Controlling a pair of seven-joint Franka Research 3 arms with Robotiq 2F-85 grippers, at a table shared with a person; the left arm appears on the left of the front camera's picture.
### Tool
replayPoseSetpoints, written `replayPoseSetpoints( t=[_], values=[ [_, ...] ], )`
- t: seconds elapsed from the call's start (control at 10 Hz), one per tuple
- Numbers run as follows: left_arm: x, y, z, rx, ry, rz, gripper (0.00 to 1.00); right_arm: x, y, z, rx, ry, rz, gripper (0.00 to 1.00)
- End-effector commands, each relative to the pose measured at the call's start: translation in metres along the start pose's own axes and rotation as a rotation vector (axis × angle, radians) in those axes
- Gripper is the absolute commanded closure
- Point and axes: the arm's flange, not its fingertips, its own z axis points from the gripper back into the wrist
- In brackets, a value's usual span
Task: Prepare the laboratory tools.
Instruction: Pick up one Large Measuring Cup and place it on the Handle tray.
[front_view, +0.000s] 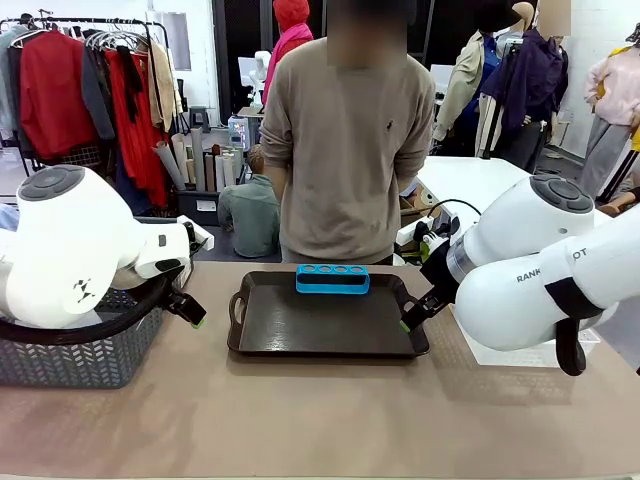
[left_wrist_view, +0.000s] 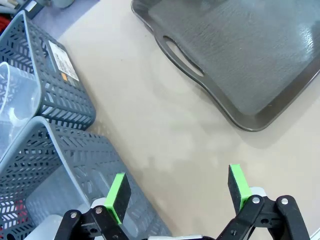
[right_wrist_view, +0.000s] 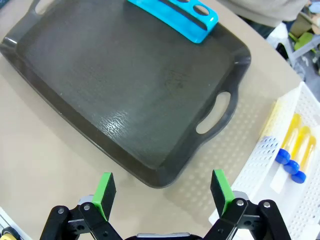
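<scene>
A blue rack with four empty holes stands on the far edge of a black tray in the middle of the surface. The left tool hangs wide open and holds nothing, above bare surface between the grey baskets on the left and the tray's left handle. A clear container lies in one of those baskets. The right tool is also wide open and empty, above the tray's near right corner. Right of the tray, yellow tubes with blue caps lie in a white basket. A person stands at the far side.
</scene>
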Motion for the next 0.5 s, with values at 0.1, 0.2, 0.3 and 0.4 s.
replayPoseSetpoints(
  t=[0.1,0.2,0.3,0.4],
  values=[
    [0.0,0.0001,0.0001,0.0,0.0,0.0,0.0,0.0003,-0.0002,0.0006,0.0,-0.002,0.0,0.0],
    [0.0,0.0001,0.0001,0.0,0.0,0.0,0.0,0.0003,-0.0002,0.0006,0.0,-0.002,0.0,0.0],
    [0.0,0.0001,0.0001,0.0,0.0,0.0,0.0,0.0003,-0.0002,0.0006,0.0,-0.002,0.0,0.0],
    [0.0,0.0001,0.0001,0.0,0.0,0.0,0.0,0.0003,-0.0002,0.0006,0.0,-0.002,0.0,0.0]
  ],
)
